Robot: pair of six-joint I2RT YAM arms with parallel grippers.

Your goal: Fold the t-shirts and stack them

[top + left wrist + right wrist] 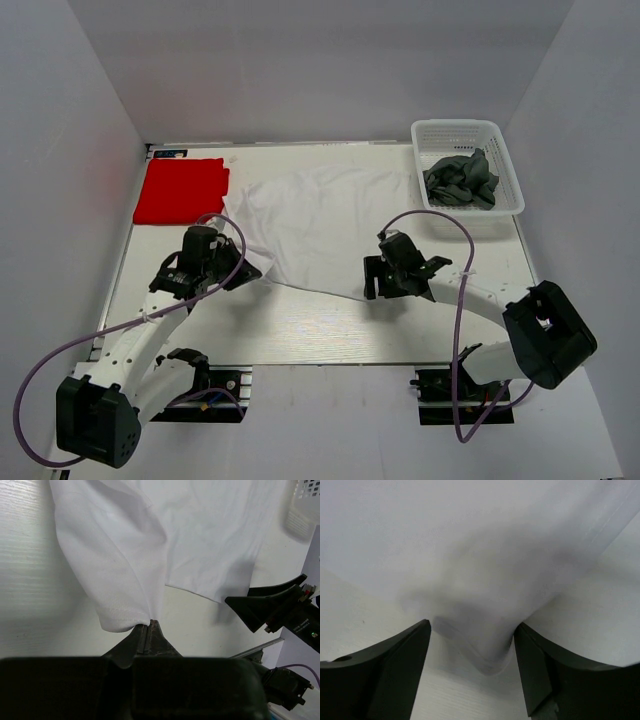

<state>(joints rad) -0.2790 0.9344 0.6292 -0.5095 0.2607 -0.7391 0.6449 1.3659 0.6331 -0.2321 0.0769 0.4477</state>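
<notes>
White tabletop [330,340] bears the white t-shirt [320,215]: left gripper [150,624] clenched on its edge, so the right gripper [472,628] (jaws apart astride the hem) should pinch firmly before lifting.

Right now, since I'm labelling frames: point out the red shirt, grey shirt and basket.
Red shirt [181,190], top view, middle of the folded cloth.
Grey shirt [461,180], top view, middle of the crumpled heap.
Basket [455,135], top view, far wall.
</notes>
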